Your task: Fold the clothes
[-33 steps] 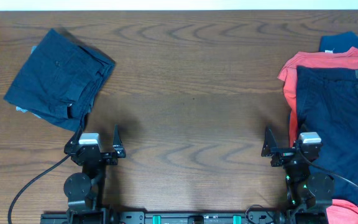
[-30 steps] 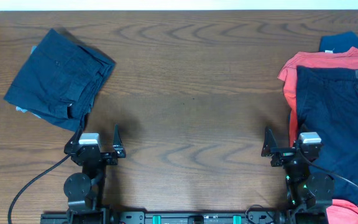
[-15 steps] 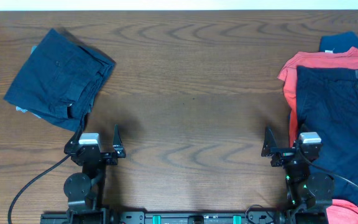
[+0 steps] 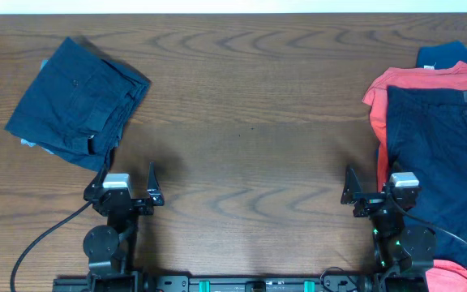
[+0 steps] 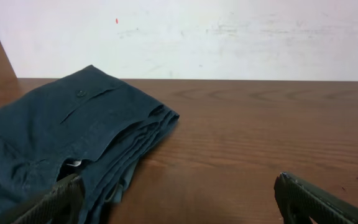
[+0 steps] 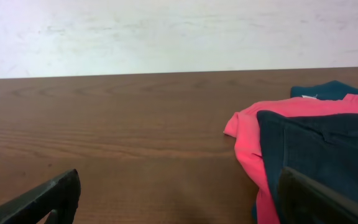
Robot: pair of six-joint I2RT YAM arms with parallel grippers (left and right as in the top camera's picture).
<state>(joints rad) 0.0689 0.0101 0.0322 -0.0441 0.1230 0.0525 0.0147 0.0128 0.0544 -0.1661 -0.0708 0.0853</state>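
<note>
On my overhead view of the table (image 4: 250, 122):

1. Folded navy shorts (image 4: 78, 101), at 10 o'clock, lying flat with the stacked edges toward the centre. I see them in my left wrist view too (image 5: 73, 143).
2. Unfolded navy shorts (image 4: 444, 170), at 3 o'clock, spread flat and running down toward 5 o'clock.
3. Coral shirt (image 4: 428, 79), under the unfolded shorts, showing along their far and inner edges.
4. Blue garment (image 4: 448, 54), at 2 o'clock, peeking out beyond the coral shirt.
5. Left gripper (image 4: 126, 182), at 7 o'clock, jaws spread wide and holding nothing, near the folded shorts.
6. Right gripper (image 4: 378, 190), at 5 o'clock, jaws spread wide and holding nothing, at the inner edge of the unfolded shorts.
</note>
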